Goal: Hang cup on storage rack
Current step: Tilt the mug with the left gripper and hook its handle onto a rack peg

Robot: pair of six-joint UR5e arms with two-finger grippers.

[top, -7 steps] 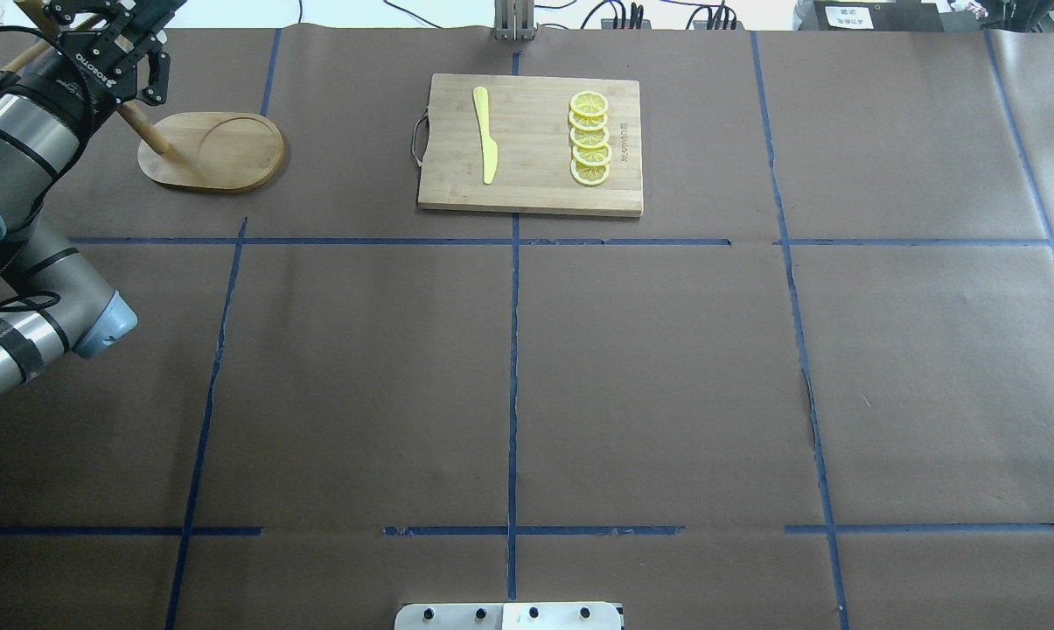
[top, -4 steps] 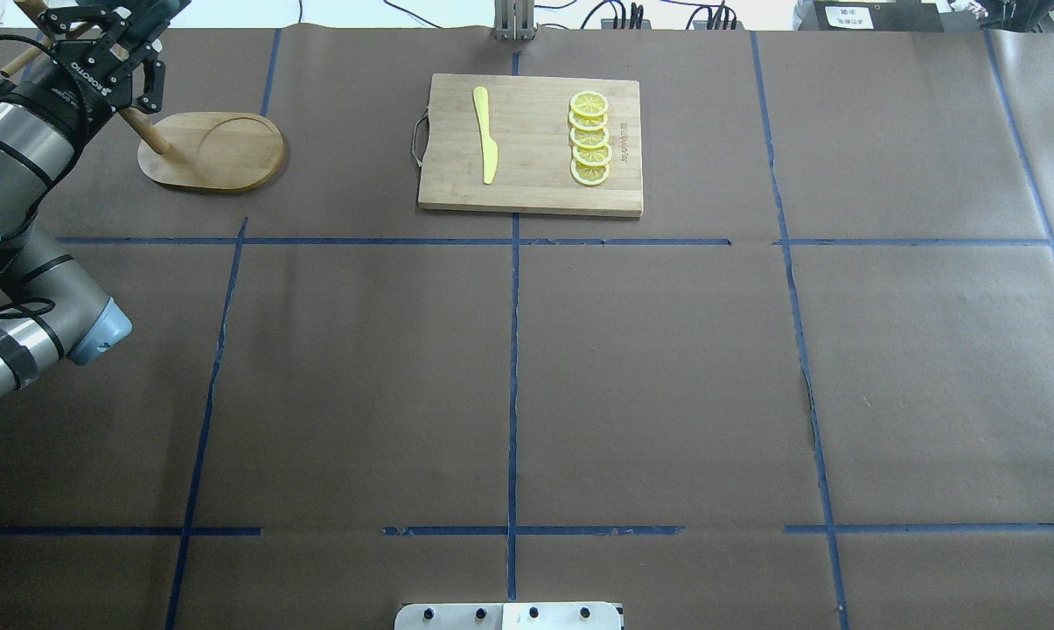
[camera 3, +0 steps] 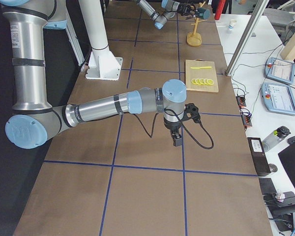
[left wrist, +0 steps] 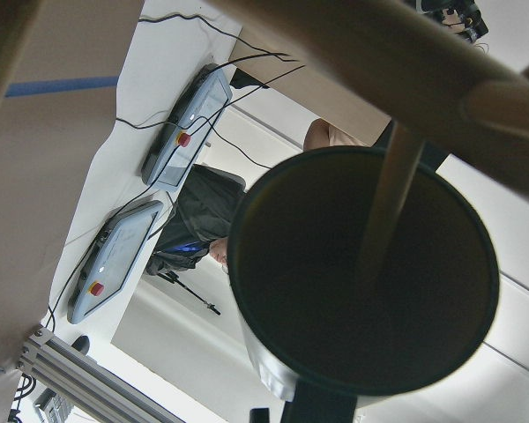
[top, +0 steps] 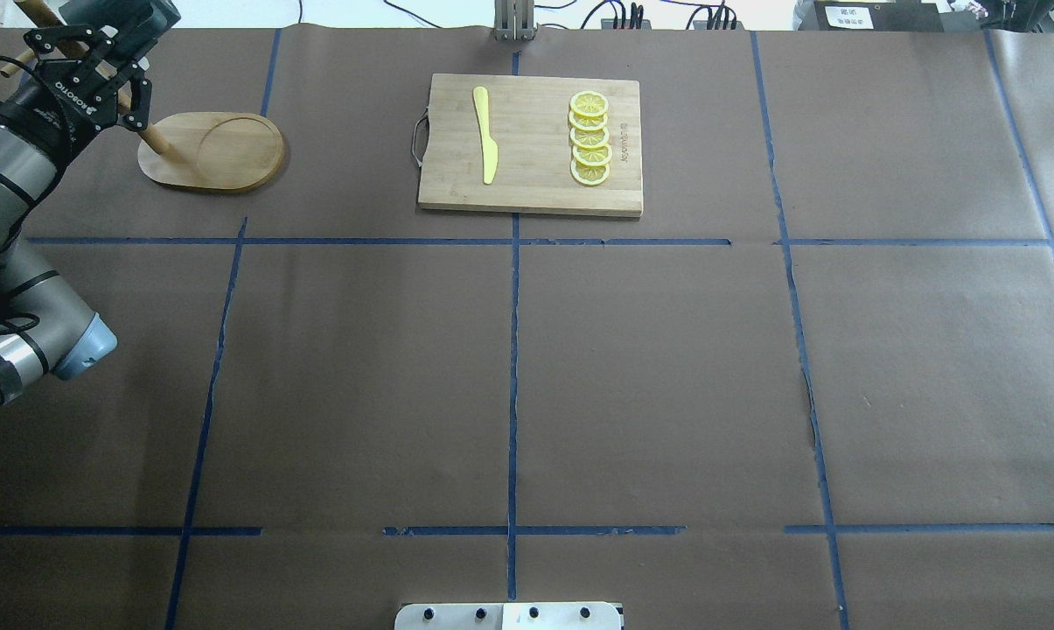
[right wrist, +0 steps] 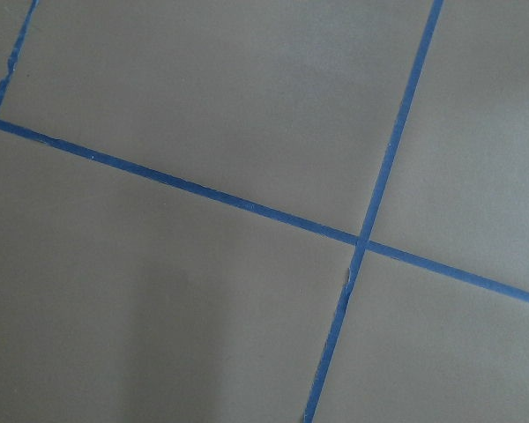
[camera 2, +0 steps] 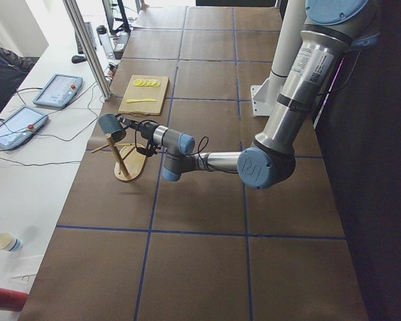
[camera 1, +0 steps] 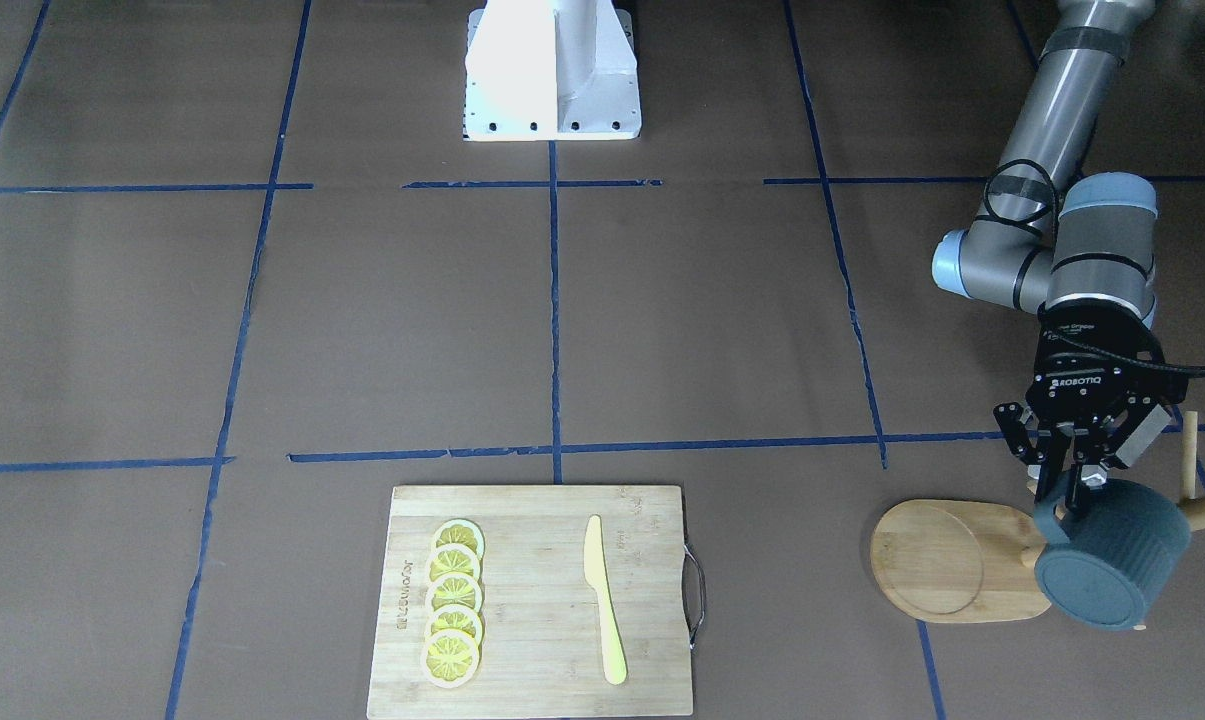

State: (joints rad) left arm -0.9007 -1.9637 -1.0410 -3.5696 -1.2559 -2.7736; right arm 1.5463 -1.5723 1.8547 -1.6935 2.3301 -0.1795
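My left gripper (camera 1: 1074,488) is shut on the handle side of the dark blue-grey ribbed cup (camera 1: 1112,565). It holds the cup in the air at the post end of the light wooden storage rack (camera 1: 937,560), among its thin pegs (camera 1: 1190,450). In the overhead view the gripper (top: 107,42) is over the rack's slanting post (top: 146,133), with the cup (top: 137,13) at the top edge. In the left wrist view the cup's dark round end (left wrist: 361,291) fills the middle, with a peg (left wrist: 390,203) across it. My right gripper (camera 3: 177,140) shows only in the exterior right view, and it is open.
A bamboo cutting board (top: 535,188) with a yellow knife (top: 485,136) and several lemon slices (top: 589,138) lies at the far middle of the table. Blue tape lines cross the brown table cover. The robot's base (camera 1: 552,70) is at the near edge.
My left gripper has moved slightly toward the near edge in the overhead view, carrying the cup along at the rack's post. The rack, board and knife have not moved.
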